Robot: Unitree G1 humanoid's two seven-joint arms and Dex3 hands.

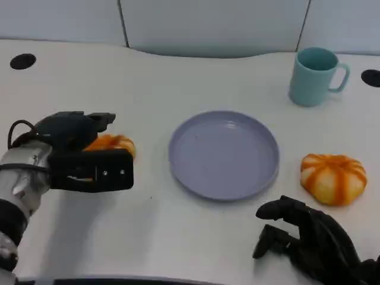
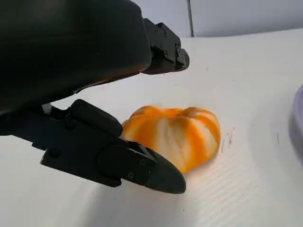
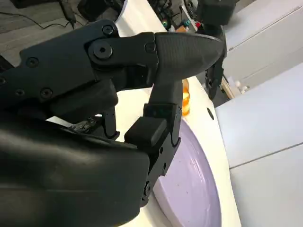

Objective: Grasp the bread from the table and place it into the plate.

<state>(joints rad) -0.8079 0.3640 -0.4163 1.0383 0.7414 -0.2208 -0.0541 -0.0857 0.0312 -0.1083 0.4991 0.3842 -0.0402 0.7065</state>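
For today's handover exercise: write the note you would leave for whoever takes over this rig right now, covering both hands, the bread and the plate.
Left hand: fingers apart on either side of the near bread, no grip shown yet.
Right hand: low by the table's near edge, holds nothing.
Plate: mid-table, nothing on it.
Second bread: on the table right of the plate.
Done: approach to the bread.
Left: grasp, lift, place in plate.

Silver left forearm with black cable, black left hand, black right hand
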